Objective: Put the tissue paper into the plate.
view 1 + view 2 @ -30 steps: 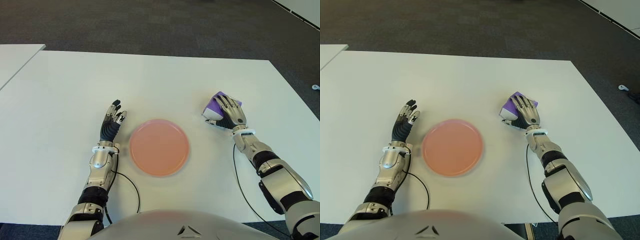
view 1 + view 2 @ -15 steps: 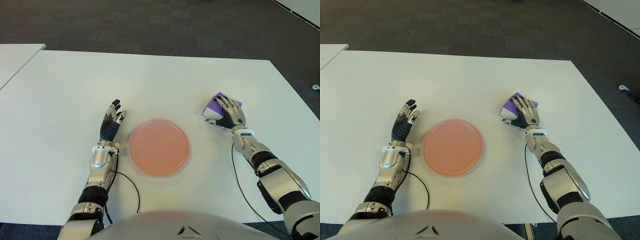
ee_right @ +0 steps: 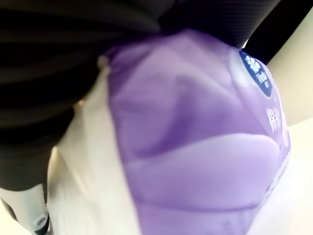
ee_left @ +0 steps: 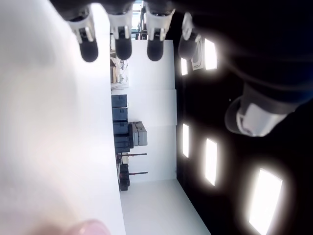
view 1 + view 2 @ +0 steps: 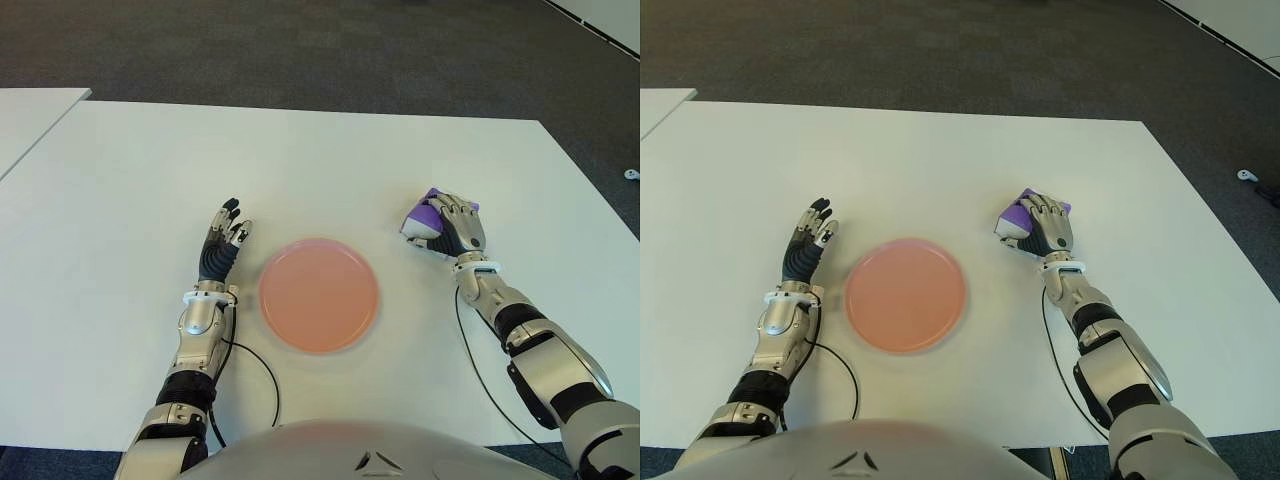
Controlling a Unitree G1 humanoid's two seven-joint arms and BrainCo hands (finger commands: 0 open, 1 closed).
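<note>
A purple and white tissue paper pack (image 5: 421, 220) sits on the white table (image 5: 320, 170), right of a round pink plate (image 5: 318, 294). My right hand (image 5: 452, 226) covers the pack from above, its fingers curled over the top and sides. The right wrist view is filled by the purple wrapper (image 3: 195, 161) pressed against the palm. My left hand (image 5: 222, 245) shows left of the plate, fingers straight and spread, holding nothing.
A second white table (image 5: 25, 115) stands at the far left with a gap between. Dark carpet lies beyond the far edge. A thin black cable (image 5: 262, 375) loops on the table by my left forearm.
My right hand has curled tighter over the tissue pack, and hand and pack have shifted slightly left toward the plate. The left hand and plate have not moved.
</note>
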